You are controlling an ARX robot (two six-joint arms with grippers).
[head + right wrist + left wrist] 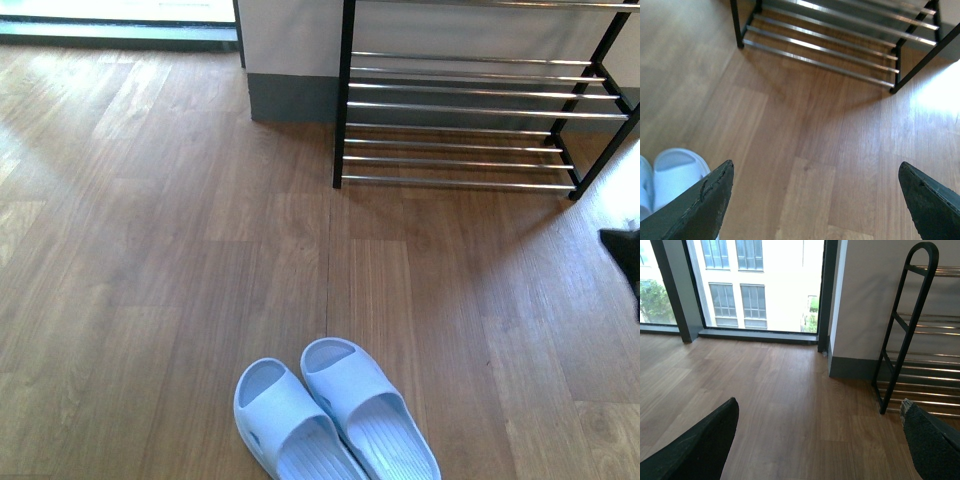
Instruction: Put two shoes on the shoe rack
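**On the floor, both shoes wait while the rack stands bare**

Down at the near edge of the front view, the first shoe (285,420) and the second shoe (370,415) lie side by side on the wooden floor (150,250). They are pale blue open-toed slides, touching along their inner edges, toes pointing away. The shoe rack (460,182) stands well apart from them against the far wall, and the shelves in view carry nothing. A dark shape (625,250) at the right edge may belong to the right arm, but I cannot tell which part.

The left wrist view shows the left gripper (819,405) spread wide and empty, aimed at open floor near a window (755,285). One end of the rack (905,325) is off to the side, and no shoe is in sight.

The right wrist view shows the right gripper (816,167) also wide and empty. One shoe (675,170) sits just beside one finger, and the rack's lowest rods (825,52) lie beyond.

Nothing is picked up yet. Because the pair touch, a finger coming down between them would likely shove the neighbour askew. The soft strap could fold or slip in a pinch. The shelves are only spaced rods, so a shoe set down crooked or short may tip between them. A low carry risks clipping the front post.
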